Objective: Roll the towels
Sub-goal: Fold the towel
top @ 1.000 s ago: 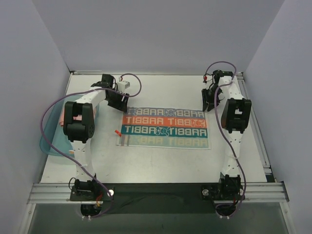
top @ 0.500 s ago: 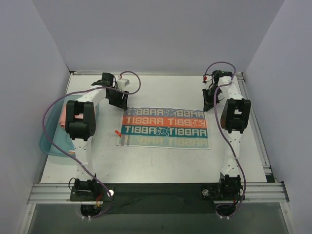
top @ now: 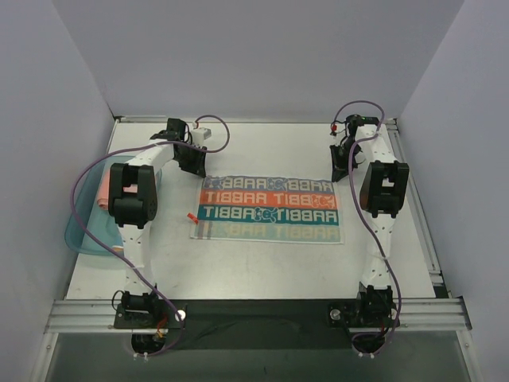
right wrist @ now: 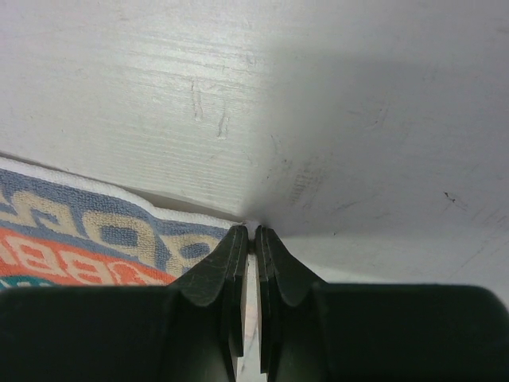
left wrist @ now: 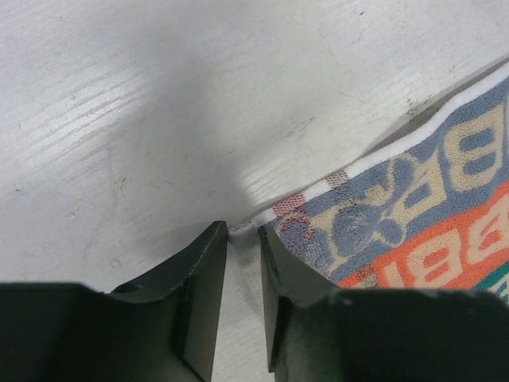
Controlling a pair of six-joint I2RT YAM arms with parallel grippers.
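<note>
Top external shows your left arm has shifted slightly over the last second, its elbow swinging off the shallow teal plastic tray point(top: 79, 235), so more of the plain pink towel point(top: 103, 191) at the tray shows; your right arm hasn't moved. The whitish cloth towel with orange and teal RABBIT lettering point(top: 270, 208) lies flat and unrolled mid white table point(top: 262, 147), same spot. The left gripper point(left wrist: 242, 231) sits at its far left corner, jaws a narrow gap apart, hem at the tips, not pinched. The right gripper point(right wrist: 250, 232) looks clamped on the far right corner. You're likely still securing corners; rolling hasn't started.
</note>
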